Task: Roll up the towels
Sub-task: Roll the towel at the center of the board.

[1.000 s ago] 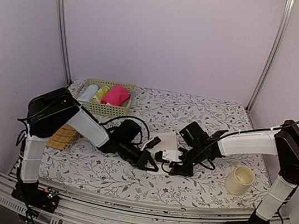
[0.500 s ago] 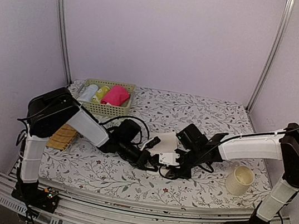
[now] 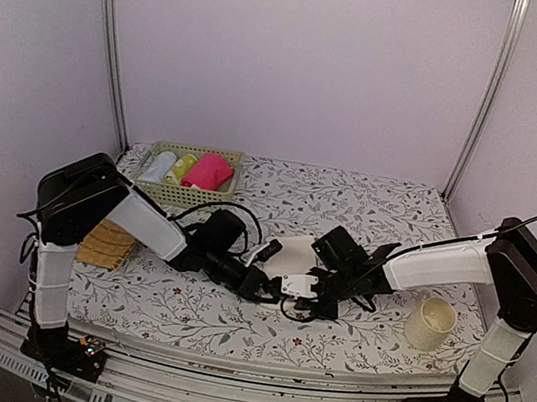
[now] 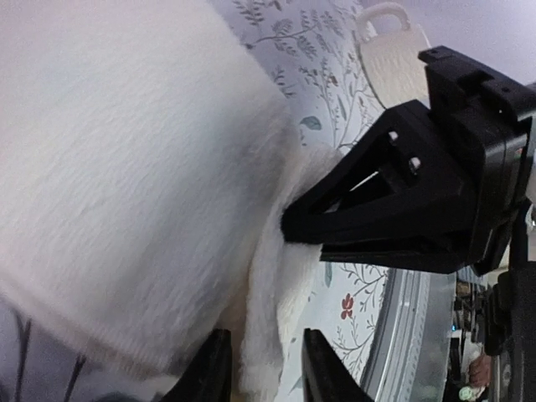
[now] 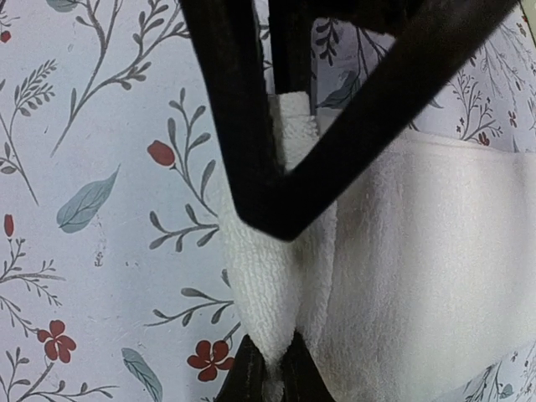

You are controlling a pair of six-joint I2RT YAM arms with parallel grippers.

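Rolling of the white towel [image 3: 293,255] is only at its start, as I judge it. Most of the cloth lies flat on the table [image 3: 379,202], in the middle between the two arms. Only its near edge is gathered into a small thick fold, so almost the whole roll is left to make. The pink towel [image 3: 208,170] sits in the basket [image 3: 186,195] at the back left as a compact bundle, beside a white and a yellow bundle. It looks already rolled, though from so far I cannot be sure.

The right gripper [image 5: 270,373] has its jaws together on the folded edge and pinches the cloth into a narrow ridge. The left gripper [image 4: 266,368] meets the same edge from the other side. Its jaws stand apart with the fold between them, and they seem not to press it.

The white towel is soft terry with a fuzzy, looped surface, and it is thick enough to hold a rounded hem. The table has a smooth cover printed with leaves and small red flowers. The basket is a stiff lattice, and the mug [image 3: 429,323] at the right is textured and matte.
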